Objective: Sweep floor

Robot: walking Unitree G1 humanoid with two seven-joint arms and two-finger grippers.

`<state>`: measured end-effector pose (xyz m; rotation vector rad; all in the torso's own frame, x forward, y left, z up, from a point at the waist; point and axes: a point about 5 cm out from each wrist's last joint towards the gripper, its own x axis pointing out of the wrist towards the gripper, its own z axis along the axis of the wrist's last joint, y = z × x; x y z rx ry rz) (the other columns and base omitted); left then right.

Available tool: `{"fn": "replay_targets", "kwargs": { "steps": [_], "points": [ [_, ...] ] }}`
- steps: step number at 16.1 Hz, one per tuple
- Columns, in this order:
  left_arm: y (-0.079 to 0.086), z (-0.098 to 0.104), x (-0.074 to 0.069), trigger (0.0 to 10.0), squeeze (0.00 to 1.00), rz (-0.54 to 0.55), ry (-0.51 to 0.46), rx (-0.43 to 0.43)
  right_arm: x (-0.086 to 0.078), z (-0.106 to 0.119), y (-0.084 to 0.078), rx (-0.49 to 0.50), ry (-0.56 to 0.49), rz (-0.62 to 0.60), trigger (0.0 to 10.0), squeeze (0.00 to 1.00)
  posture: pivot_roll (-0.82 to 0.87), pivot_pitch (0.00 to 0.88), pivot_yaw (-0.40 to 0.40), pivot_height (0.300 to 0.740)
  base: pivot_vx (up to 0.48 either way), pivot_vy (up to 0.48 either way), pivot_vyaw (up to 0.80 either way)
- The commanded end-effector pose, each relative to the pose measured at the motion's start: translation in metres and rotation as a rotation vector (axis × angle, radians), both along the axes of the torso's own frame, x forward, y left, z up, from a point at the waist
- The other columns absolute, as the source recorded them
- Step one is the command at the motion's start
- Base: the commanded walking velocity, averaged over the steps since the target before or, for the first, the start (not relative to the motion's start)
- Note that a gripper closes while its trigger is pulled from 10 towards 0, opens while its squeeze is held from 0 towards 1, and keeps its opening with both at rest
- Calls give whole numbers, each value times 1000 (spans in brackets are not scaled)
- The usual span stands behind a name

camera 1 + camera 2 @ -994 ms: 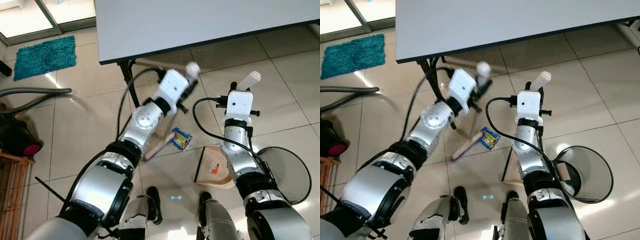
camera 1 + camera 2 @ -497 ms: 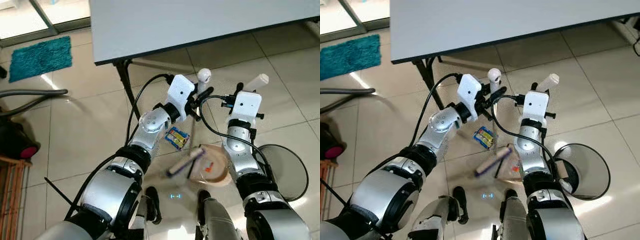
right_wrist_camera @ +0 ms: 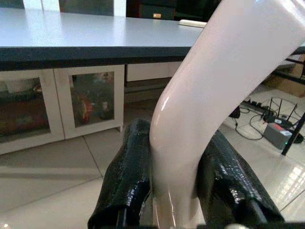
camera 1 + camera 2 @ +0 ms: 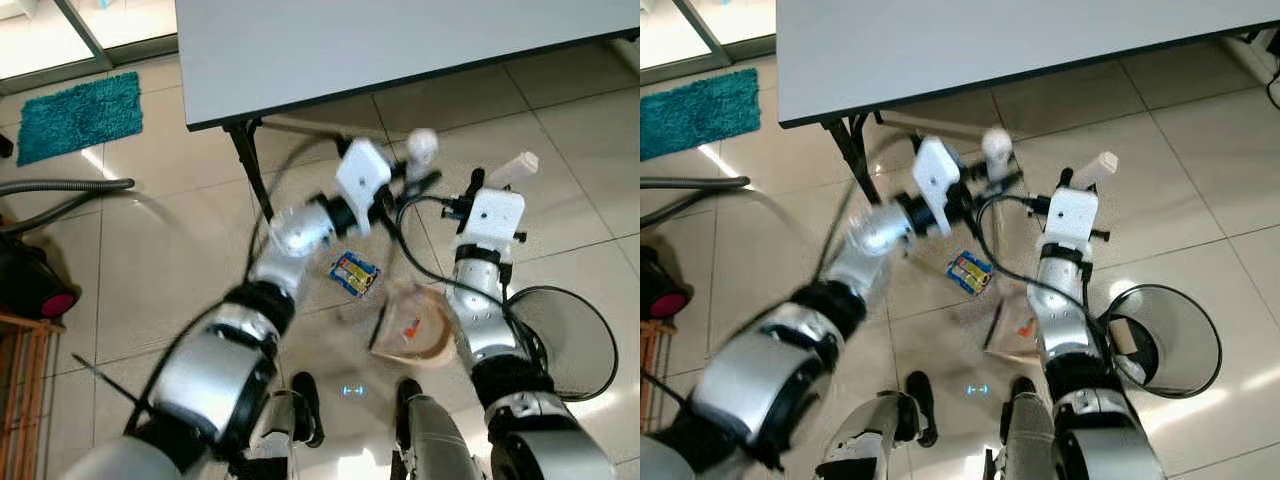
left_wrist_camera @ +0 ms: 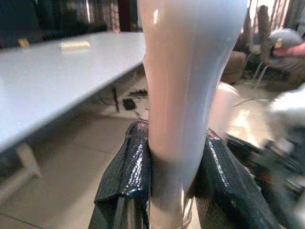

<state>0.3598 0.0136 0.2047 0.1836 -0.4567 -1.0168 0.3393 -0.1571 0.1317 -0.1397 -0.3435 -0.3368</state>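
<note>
My left gripper [image 5: 174, 191] is shut on a pale brush handle [image 5: 183, 86], whose rounded white top [image 4: 420, 145] shows just in front of the table edge. The left arm is blurred with motion and the brush's lower end cannot be made out. My right gripper [image 3: 176, 191] is shut on the pale dustpan handle [image 3: 209, 81]. The beige dustpan [image 4: 415, 330] rests on the tiles below it. A blue and yellow wrapper [image 4: 355, 272] lies on the floor just to the left of the dustpan's mouth.
A grey table [image 4: 400, 40] spans the top, with a black leg [image 4: 245, 165]. A round black bin [image 4: 570, 340] stands to the right of the dustpan. A teal rug [image 4: 80, 112], a vacuum hose [image 4: 60, 190] and a wooden rack [image 4: 20, 390] are on the left.
The left arm has swung the brush from left of the wrapper towards the dustpan and is still moving. The dustpan has tipped and shifted slightly. The wrapper stays on the floor.
</note>
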Motion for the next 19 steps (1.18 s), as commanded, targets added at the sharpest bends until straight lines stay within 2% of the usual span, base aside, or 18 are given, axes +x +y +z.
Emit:
{"fn": "replay_targets", "kwargs": {
  "steps": [1, 5, 8, 11, 16, 19],
  "points": [
    [-2, 13, -1, 10000, 0, 19, -128, 30, -8, -18, 6, 54, 68, 15, 10000, 0, 22, 345, 152, 740, 0, 0, 0],
    [-4, 11, -2, 10000, 0, 49, -159, 58, -14, -22, 3, 55, 68, 9, 10000, 0, 11, 366, 160, 740, 0, 0, 0],
    [-12, -16, -10, 10000, 0, 64, -204, 217, -19, -24, 5, 46, 70, 10, 10000, 0, -12, 371, 166, 740, 0, 0, 0],
    [-22, -29, -17, 10000, 0, 26, -177, 258, -25, -25, 5, 39, 64, -12, 10000, 0, -26, 380, 179, 740, 0, 0, 0],
    [-35, -42, -25, 10000, 0, 16, -133, 256, -34, -26, 5, 42, 64, -25, 10000, 0, -60, 377, 195, 740, 0, 0, 0],
    [-44, -46, -30, 10000, 0, -16, -18, 182, -39, -28, 5, 39, 74, -27, 10000, 0, -61, 384, 197, 740, 0, 0, 0]
  ]
}}
